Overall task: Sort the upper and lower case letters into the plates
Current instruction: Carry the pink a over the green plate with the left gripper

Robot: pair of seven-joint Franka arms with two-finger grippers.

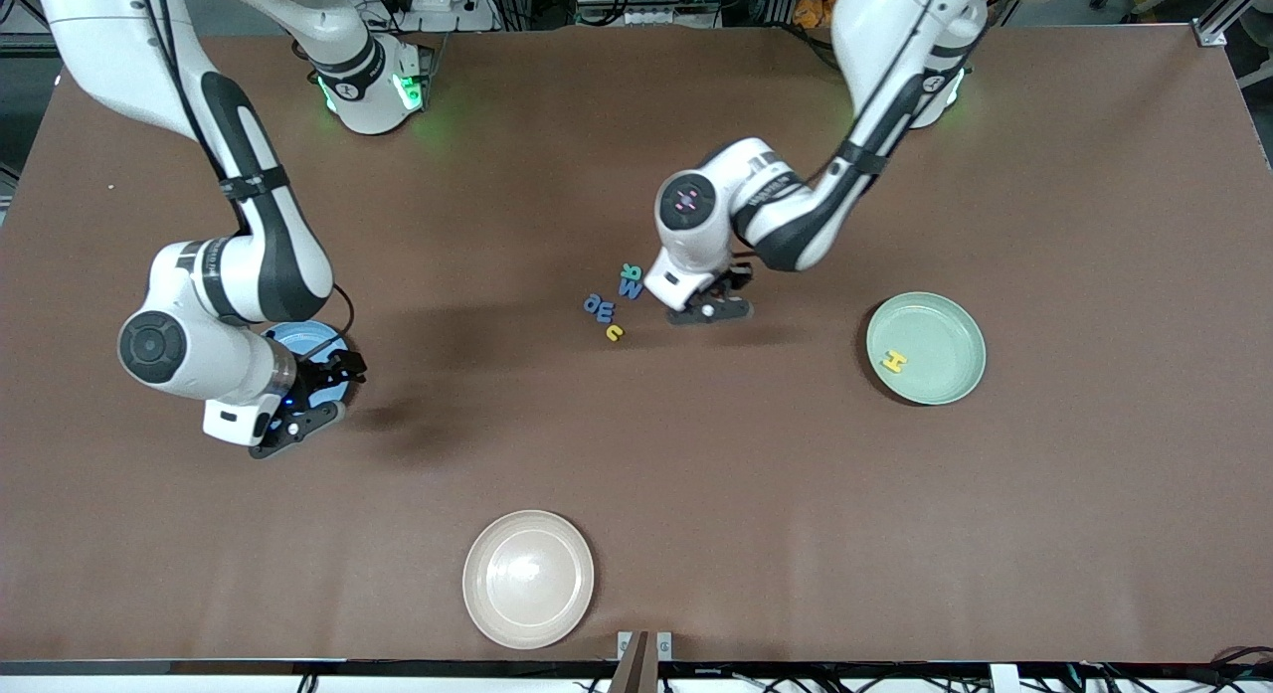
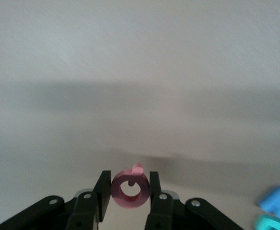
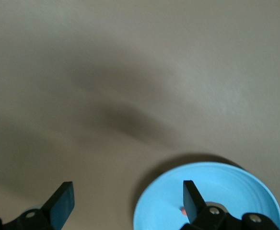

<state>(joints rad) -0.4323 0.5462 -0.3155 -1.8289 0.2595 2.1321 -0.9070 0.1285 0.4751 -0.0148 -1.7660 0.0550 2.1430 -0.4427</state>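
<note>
Cream plate (image 1: pixel 528 579) at the camera-side table edge, bare, no part in the sorting.

Left gripper (image 2: pixel 128 190): jaws pinched narrow on a small red letter (image 2: pixel 130 190), round body with a short stub; reads as upper case, a Q. The gripper sits low over the table mid-span, just beside the loose cluster.

Cluster: teal letter (image 1: pixel 631 272), blue M (image 1: pixel 630 288), two blue letters (image 1: pixel 599 306), yellow c (image 1: pixel 615 332), all close together on the cloth toward the right arm's end from the left gripper.

Key relation: the green plate (image 1: pixel 957 383) lies toward the left arm's end from the held letter, well apart; the blue plate (image 1: pixel 308 332) lies well apart the other way, under the right arm. The green plate carries a yellow H (image 1: pixel 895 361), upper case. As the red one is upper case, it belongs in green, nearer the left arm.

Right gripper (image 3: pixel 123 203): jaws wide, empty, over the blue plate's edge; moving.

Hidden: most of the blue plate in the front view; a pinkish speck in it, unreadable.
</note>
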